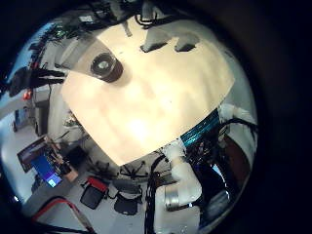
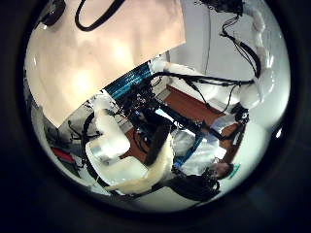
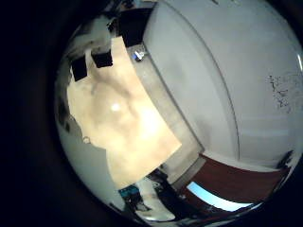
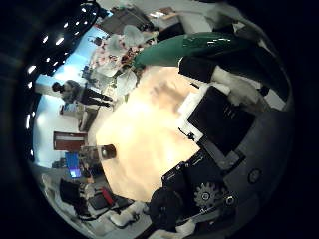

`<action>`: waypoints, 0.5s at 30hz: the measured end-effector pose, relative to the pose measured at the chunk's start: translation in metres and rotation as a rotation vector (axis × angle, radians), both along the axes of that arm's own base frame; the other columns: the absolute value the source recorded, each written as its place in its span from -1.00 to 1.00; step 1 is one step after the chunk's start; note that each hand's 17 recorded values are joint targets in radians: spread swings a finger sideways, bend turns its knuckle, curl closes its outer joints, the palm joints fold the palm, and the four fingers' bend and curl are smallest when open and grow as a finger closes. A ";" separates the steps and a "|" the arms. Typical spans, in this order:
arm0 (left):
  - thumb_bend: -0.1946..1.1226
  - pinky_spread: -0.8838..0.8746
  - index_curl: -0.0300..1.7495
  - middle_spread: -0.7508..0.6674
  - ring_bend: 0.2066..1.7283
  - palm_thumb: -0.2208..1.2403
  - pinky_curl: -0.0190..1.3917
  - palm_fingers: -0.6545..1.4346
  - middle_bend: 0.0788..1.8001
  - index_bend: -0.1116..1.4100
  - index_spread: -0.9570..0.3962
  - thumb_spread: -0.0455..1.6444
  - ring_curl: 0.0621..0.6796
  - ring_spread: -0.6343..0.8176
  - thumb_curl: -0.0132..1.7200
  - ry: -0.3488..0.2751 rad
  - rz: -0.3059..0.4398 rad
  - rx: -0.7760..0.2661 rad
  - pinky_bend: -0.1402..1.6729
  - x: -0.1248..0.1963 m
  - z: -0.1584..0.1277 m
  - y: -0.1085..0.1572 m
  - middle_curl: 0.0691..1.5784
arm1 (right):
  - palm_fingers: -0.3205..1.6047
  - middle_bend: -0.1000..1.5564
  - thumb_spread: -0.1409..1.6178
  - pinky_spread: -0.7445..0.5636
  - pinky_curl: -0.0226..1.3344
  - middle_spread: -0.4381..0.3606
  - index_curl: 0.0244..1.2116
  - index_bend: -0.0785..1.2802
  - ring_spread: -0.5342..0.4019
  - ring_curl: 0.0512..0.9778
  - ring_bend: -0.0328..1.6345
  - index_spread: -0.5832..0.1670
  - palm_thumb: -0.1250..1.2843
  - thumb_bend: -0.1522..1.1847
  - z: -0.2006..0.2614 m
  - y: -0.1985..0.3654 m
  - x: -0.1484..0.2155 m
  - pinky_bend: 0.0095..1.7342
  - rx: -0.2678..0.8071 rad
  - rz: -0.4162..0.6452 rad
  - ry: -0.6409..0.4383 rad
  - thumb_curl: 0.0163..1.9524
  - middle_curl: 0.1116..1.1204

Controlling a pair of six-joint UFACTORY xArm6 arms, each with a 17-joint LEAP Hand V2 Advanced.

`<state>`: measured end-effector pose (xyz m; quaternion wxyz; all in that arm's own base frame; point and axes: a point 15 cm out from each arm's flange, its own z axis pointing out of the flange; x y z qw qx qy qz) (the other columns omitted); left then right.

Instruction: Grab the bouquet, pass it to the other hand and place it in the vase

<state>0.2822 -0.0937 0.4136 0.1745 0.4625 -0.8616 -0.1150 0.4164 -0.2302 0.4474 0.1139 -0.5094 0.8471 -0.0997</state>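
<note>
The round vase (image 4: pixel 105 151) stands on the table (image 4: pixel 150 119) far below it. The left little finger side palm view shows the vase (image 1: pixel 105 66) from above, near a table (image 1: pixel 156 97) edge. My left hand is high over the table and two of its fingertips show.
The left thumb side palm view shows the left arm (image 2: pixel 126 155) and a table corner (image 2: pixel 97 58). The right little finger side palm view shows the table (image 3: pixel 118 118) from high up, beside a wall (image 3: pixel 218 85). Chairs (image 1: pixel 107 190) and clutter stand on the floor.
</note>
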 end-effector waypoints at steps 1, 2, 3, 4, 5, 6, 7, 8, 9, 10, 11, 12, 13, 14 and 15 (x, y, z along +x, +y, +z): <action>-0.73 0.72 -0.56 0.50 -0.56 -0.49 -0.77 -0.28 -0.88 -0.61 0.35 0.44 -0.59 0.58 -0.68 -0.006 0.005 -0.004 -0.31 0.001 0.002 0.000 -0.69 | 0.50 0.62 0.20 -0.13 -0.14 -0.44 0.65 0.69 -0.31 0.45 0.73 -0.31 0.84 -0.71 0.007 0.004 -0.004 0.68 0.021 0.010 -0.019 -0.26 0.74; -0.73 0.71 -0.56 0.49 -0.56 -0.49 -0.77 -0.27 -0.88 -0.61 0.35 0.44 -0.59 0.58 -0.68 -0.011 0.011 -0.012 -0.31 0.002 0.004 0.000 -0.69 | 0.50 0.62 0.20 -0.12 -0.14 -0.43 0.65 0.69 -0.31 0.46 0.74 -0.30 0.84 -0.71 0.017 0.008 -0.008 0.68 0.044 0.019 -0.048 -0.25 0.73; -0.73 0.70 -0.56 0.48 -0.56 -0.49 -0.77 -0.26 -0.87 -0.61 0.35 0.45 -0.59 0.58 -0.68 -0.019 0.015 -0.024 -0.31 0.004 0.008 -0.001 -0.68 | 0.50 0.63 0.19 -0.12 -0.13 -0.42 0.65 0.70 -0.30 0.46 0.74 -0.28 0.84 -0.72 0.024 0.011 -0.010 0.67 0.068 0.026 -0.074 -0.24 0.72; -0.73 0.70 -0.56 0.47 -0.56 -0.48 -0.77 -0.25 -0.88 -0.61 0.35 0.45 -0.59 0.57 -0.67 -0.022 0.020 -0.037 -0.30 0.005 0.010 -0.003 -0.68 | 0.51 0.63 0.19 -0.12 -0.12 -0.41 0.64 0.71 -0.30 0.46 0.74 -0.27 0.85 -0.72 0.032 0.014 -0.011 0.66 0.092 0.034 -0.104 -0.23 0.71; -0.73 0.70 -0.55 0.46 -0.56 -0.48 -0.78 -0.23 -0.87 -0.60 0.34 0.45 -0.58 0.56 -0.67 -0.026 0.027 -0.054 -0.31 0.006 0.013 -0.005 -0.68 | 0.51 0.65 0.18 -0.12 -0.11 -0.40 0.64 0.71 -0.30 0.46 0.74 -0.26 0.85 -0.72 0.040 0.020 -0.012 0.65 0.126 0.050 -0.135 -0.21 0.70; -0.73 0.69 -0.55 0.45 -0.55 -0.47 -0.78 -0.22 -0.88 -0.60 0.34 0.45 -0.58 0.55 -0.67 -0.030 0.038 -0.078 -0.30 0.008 0.016 -0.007 -0.68 | 0.51 0.65 0.17 -0.12 -0.10 -0.39 0.63 0.72 -0.30 0.46 0.74 -0.25 0.84 -0.73 0.048 0.026 -0.013 0.65 0.161 0.069 -0.160 -0.20 0.69; -0.72 0.68 -0.55 0.44 -0.55 -0.46 -0.78 -0.21 -0.87 -0.61 0.34 0.45 -0.58 0.55 -0.67 -0.033 0.049 -0.104 -0.30 0.010 0.019 -0.009 -0.68 | 0.51 0.66 0.16 -0.12 -0.09 -0.38 0.63 0.72 -0.29 0.46 0.74 -0.24 0.84 -0.74 0.055 0.033 -0.015 0.65 0.200 0.087 -0.186 -0.19 0.68; -0.72 0.68 -0.55 0.43 -0.55 -0.46 -0.78 -0.19 -0.87 -0.61 0.34 0.46 -0.58 0.54 -0.67 -0.034 0.059 -0.133 -0.30 0.011 0.023 -0.012 -0.68 | 0.51 0.66 0.15 -0.12 -0.08 -0.38 0.62 0.72 -0.29 0.46 0.75 -0.23 0.84 -0.74 0.063 0.040 -0.017 0.64 0.245 0.110 -0.215 -0.18 0.67; -0.73 0.67 -0.55 0.42 -0.55 -0.45 -0.78 -0.18 -0.86 -0.61 0.34 0.46 -0.58 0.53 -0.67 -0.033 0.074 -0.167 -0.31 0.013 0.026 -0.015 -0.67 | 0.51 0.67 0.15 -0.12 -0.07 -0.36 0.62 0.73 -0.29 0.46 0.75 -0.22 0.84 -0.74 0.071 0.044 -0.019 0.64 0.279 0.128 -0.246 -0.17 0.67; -0.72 0.67 -0.55 0.41 -0.55 -0.44 -0.78 -0.17 -0.87 -0.61 0.34 0.46 -0.58 0.52 -0.67 -0.031 0.089 -0.198 -0.31 0.015 0.029 -0.017 -0.67 | 0.51 0.67 0.15 -0.12 -0.06 -0.35 0.62 0.73 -0.28 0.46 0.76 -0.21 0.84 -0.75 0.079 0.049 -0.020 0.63 0.313 0.145 -0.275 -0.16 0.66; -0.72 0.66 -0.55 0.40 -0.55 -0.43 -0.78 -0.16 -0.86 -0.61 0.34 0.46 -0.59 0.52 -0.67 -0.032 0.102 -0.231 -0.31 0.017 0.033 -0.020 -0.67 | 0.51 0.67 0.14 -0.12 -0.05 -0.35 0.61 0.74 -0.28 0.46 0.76 -0.20 0.85 -0.75 0.088 0.053 -0.022 0.63 0.350 0.162 -0.309 -0.15 0.65; -0.72 0.65 -0.55 0.39 -0.54 -0.43 -0.79 -0.15 -0.85 -0.62 0.35 0.47 -0.58 0.51 -0.67 -0.032 0.122 -0.271 -0.31 0.021 0.037 -0.022 -0.66 | 0.51 0.68 0.14 -0.12 -0.04 -0.34 0.61 0.74 -0.28 0.46 0.76 -0.20 0.85 -0.75 0.095 0.057 -0.023 0.62 0.379 0.179 -0.340 -0.14 0.64; -0.72 0.65 -0.55 0.38 -0.55 -0.42 -0.79 -0.14 -0.85 -0.61 0.35 0.47 -0.59 0.50 -0.66 -0.033 0.142 -0.308 -0.31 0.024 0.041 -0.023 -0.65 | 0.51 0.68 0.13 -0.12 -0.03 -0.33 0.61 0.75 -0.28 0.46 0.76 -0.19 0.85 -0.75 0.102 0.060 -0.024 0.62 0.403 0.200 -0.369 -0.12 0.63; -0.73 0.64 -0.55 0.37 -0.55 -0.42 -0.79 -0.14 -0.84 -0.61 0.36 0.47 -0.59 0.49 -0.66 -0.035 0.162 -0.344 -0.32 0.026 0.046 -0.024 -0.65 | 0.51 0.68 0.13 -0.12 -0.02 -0.32 0.60 0.75 -0.28 0.46 0.76 -0.18 0.85 -0.75 0.109 0.063 -0.025 0.61 0.427 0.223 -0.398 -0.11 0.62; -0.73 0.63 -0.55 0.36 -0.54 -0.41 -0.80 -0.13 -0.84 -0.62 0.36 0.47 -0.59 0.49 -0.66 -0.036 0.181 -0.382 -0.32 0.029 0.051 -0.024 -0.65 | 0.51 0.69 0.13 -0.12 -0.02 -0.32 0.60 0.75 -0.27 0.46 0.76 -0.17 0.86 -0.75 0.115 0.067 -0.026 0.61 0.447 0.242 -0.423 -0.11 0.61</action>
